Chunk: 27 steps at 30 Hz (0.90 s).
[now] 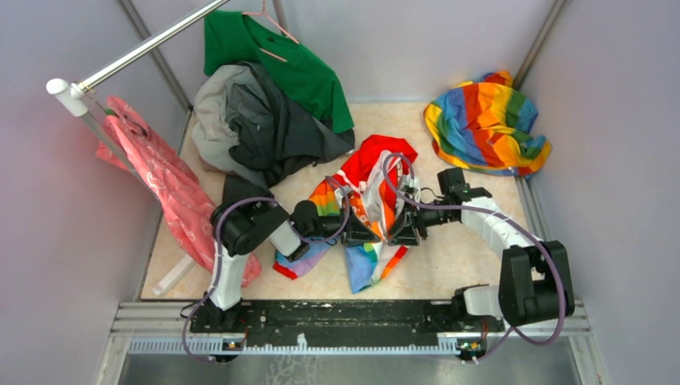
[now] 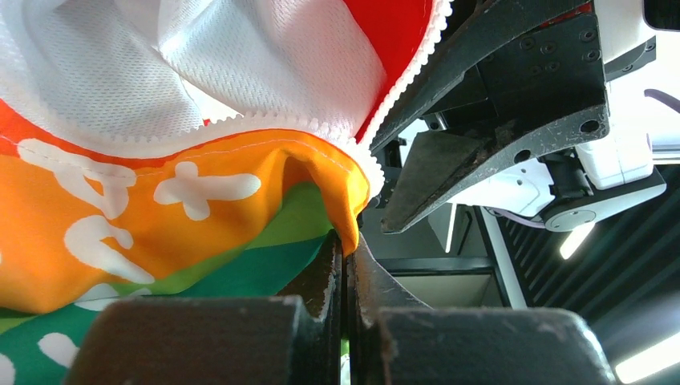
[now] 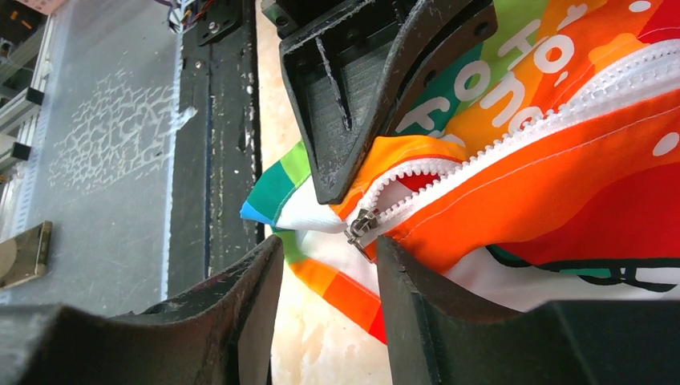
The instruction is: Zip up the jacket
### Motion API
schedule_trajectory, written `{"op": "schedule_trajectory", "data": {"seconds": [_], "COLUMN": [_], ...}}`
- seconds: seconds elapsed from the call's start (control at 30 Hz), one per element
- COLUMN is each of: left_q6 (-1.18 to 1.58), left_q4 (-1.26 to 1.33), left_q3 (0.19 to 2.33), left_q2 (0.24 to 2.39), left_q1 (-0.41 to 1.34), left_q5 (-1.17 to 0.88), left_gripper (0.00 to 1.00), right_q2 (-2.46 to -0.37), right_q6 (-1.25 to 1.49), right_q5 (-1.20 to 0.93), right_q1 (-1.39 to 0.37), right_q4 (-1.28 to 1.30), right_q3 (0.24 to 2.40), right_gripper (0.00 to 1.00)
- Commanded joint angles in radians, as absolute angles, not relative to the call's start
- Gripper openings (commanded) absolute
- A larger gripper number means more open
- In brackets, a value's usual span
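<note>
Pinching orange jacket [image 2: 120, 216] cloth, the left tool [image 2: 346, 250] borders white zipper teeth [image 2: 265, 124].

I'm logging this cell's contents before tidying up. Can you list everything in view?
jacket: one, white with rainbow panels and red hood, table centre
zipper slider: one, metal, on the jacket's white zipper teeth
dark grey garment: one, heaped at back left
green T-shirt: one, at the back, over the grey heap
hanger: one, pink, at the T-shirt's neck
pink garment: one, hanging at the left
rainbow cloth: one, broad bands, back right corner
rail: one, silver, upper left
table: one, beige
left gripper: one, black, shut on the jacket's orange edge
right gripper: one, black, open, fingertips by the slider
</note>
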<state>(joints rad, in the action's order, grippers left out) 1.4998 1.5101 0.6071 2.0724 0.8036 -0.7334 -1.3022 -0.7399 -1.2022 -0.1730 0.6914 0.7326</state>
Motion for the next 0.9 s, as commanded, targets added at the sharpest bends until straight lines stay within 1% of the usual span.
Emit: {"op": "schedule_trajectory", "data": {"seconds": [0.0,0.1,0.2,0.47,0.57,0.7,0.8,0.87], "left_q6": [1.520,1.525,1.525,1.517,1.518,1.517,1.515,1.514], "left_q4": [1.727,1.734,1.734,1.747,1.746,1.748,1.749,1.748], "left_q3": [0.623,0.625,0.627,0.624,0.627,0.628,0.626,0.626], "left_q2": [2.089,2.091,2.091,2.089,2.084,2.084,2.084,2.082], "left_q1": [0.809,0.810,0.809,0.811,0.811,0.810,0.810,0.811], "left_q5": [-0.719,-0.719,-0.721,-0.718,-0.720,-0.722,-0.722,-0.723], "left_gripper": [0.00,0.00,0.00,0.00,0.00,0.00,0.00,0.00], "right_q2": [-1.287,-1.292,-1.301,-1.274,-1.252,-1.213,-1.197,-1.201], "right_q6": [-0.743,-0.782,-0.803,-0.879,-0.927,-1.082,-1.240,-1.294], "right_q5": [-1.225,-1.237,-1.236,-1.158,-1.130,-1.150,-1.183,-1.199], "right_q1": [-0.184,-0.184,-0.185,-0.185,-0.184,-0.185,-0.185,-0.185], "right_q4": [0.664,0.702,0.729,0.745,0.744,0.767,0.823,0.861], "right_q3": [0.737,0.746,0.757,0.750,0.743,0.700,0.683,0.685], "right_gripper": [0.45,0.35,0.33,0.33,0.35,0.36,0.36,0.36]}}
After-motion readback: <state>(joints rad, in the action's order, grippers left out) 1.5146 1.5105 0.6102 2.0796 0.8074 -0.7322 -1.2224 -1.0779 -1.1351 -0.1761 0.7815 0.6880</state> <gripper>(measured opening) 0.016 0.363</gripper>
